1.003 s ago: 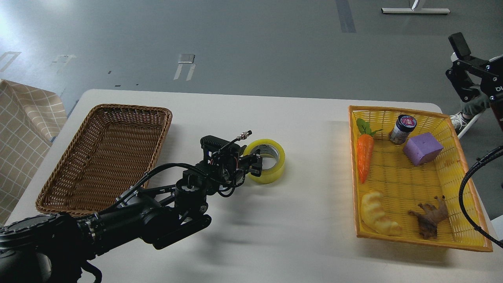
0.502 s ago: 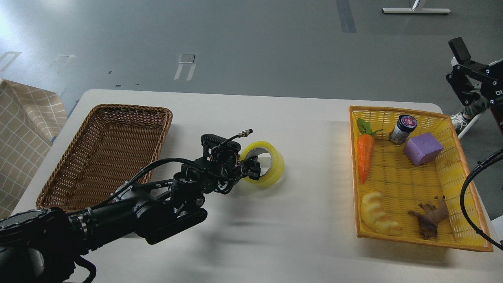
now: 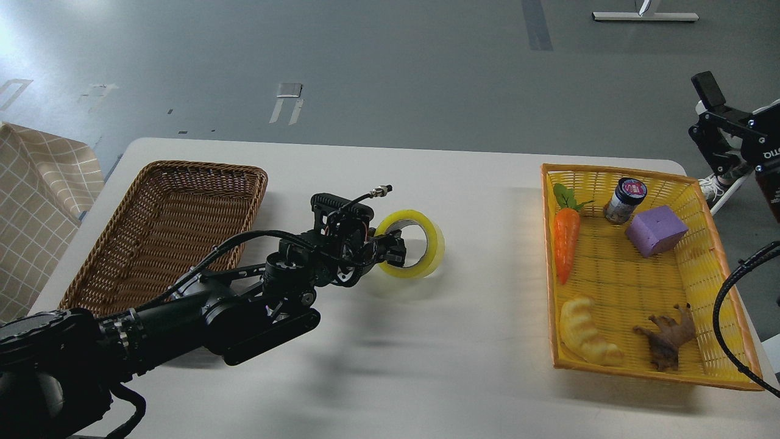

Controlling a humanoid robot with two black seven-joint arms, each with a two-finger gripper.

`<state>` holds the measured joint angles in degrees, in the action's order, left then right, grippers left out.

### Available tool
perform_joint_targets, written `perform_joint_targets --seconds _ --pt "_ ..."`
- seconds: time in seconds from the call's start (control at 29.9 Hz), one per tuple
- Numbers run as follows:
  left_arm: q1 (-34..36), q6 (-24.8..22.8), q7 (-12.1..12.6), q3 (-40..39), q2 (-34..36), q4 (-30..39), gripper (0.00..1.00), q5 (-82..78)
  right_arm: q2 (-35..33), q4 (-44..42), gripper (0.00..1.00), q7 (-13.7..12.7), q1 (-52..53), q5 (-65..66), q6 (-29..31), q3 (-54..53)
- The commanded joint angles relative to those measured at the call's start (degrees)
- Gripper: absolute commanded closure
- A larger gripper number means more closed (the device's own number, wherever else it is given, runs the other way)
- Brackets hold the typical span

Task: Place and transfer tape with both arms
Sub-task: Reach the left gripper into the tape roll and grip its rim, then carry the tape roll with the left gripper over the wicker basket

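- Left gripper reaching in from lower left, fingers clamped on the near-left rim of the tape.
- Tape held tilted up on edge, hole facing the camera, over the middle of the white tabletop; soft shadow under it on the tabletop, so apparently lifted clear, though contact hard to judge.
- Tape between the two baskets, about midway, well apart from the yellow basket on the right.
- Wicker basket just left of the left arm, with nothing seen inside.
- In the yellow basket: carrot at the far left, jar at the far side, purple block just beside the jar, croissant toy at the near left, brown figure at the near right.
- Right gripper at the far right edge, raised beyond the tabletop corner, partly cut off; cannot tell whether its fingers are apart or together.
- Checked cloth at the left edge, beside the tabletop.
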<state>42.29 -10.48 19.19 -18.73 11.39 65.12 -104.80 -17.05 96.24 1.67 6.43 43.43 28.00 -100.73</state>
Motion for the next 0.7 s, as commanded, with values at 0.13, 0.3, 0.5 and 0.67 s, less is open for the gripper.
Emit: perform_joint_targets --seconds 0.13,0.3,0.5,0.67 --pt "3.4 -1.5 0.0 0.0 4.2 4.0 0.97 1.8 0.0 0.0 0.0 0.0 -0.1 0.0 0.0 -0.1" --pt "6.4 -5.9 0.1 -0.1 12.9 10.4 0.97 3.4 0.1 -0.1 0.0 0.0 -0.1 0.0 0.0 -0.1" --pt "11.0 -10.8 -0.4 -0.1 24.4 15.3 0.97 4.7 0.1 -0.1 0.0 0.0 -0.1 0.0 0.0 -0.1" --pt "14.6 -16.0 -4.2 0.3 34.5 18.4 0.97 5.2 0.1 -0.3 0.0 0.0 -0.1 0.0 0.0 -0.1"
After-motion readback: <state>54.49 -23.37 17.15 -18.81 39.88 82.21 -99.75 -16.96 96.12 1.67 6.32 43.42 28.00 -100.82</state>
